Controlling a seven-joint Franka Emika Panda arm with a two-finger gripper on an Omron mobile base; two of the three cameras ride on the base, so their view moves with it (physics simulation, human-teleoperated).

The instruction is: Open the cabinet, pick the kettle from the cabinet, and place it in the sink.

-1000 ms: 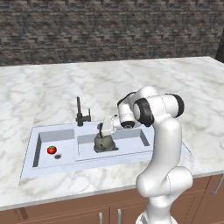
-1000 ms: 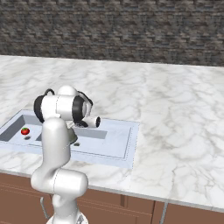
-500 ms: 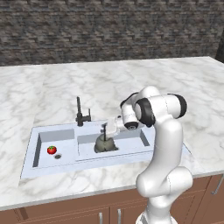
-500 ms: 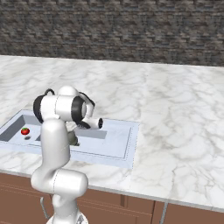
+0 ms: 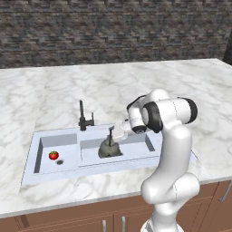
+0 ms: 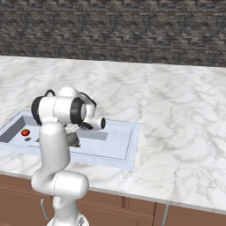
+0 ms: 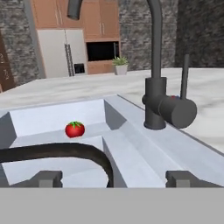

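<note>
Since a second ago the gripper [image 7: 113,178] has let go: its fingers [image 7: 46,178], closed at the kettle's handle back then, now stand wide apart on either side of the dark arched loop, with nothing clamped between them. Over the same stretch the arm's hand has shifted slightly to the right by the kettle [image 5: 109,148], which has stayed put in the wider basin of the sink [image 5: 149,159], sitting upright on the basin floor near its middle, in front and to the right of the slim black faucet [image 5: 83,118]. It is a small squat grey-olive vessel with a thin dark loop handle [image 7: 65,152] arching over its top; from the right base view a bit of its olive body [image 6: 73,140] peeks past the arm. A red tomato [image 5: 53,155] with a green top lies in the smaller basin, well apart from the kettle and next to the drain. From the hand view the faucet's curved neck rises at the basin's edge, with a side lever carrying a tiny red-and-blue mark. No brand, label or readable writing appears on the kettle, the sink or the faucet.
</note>
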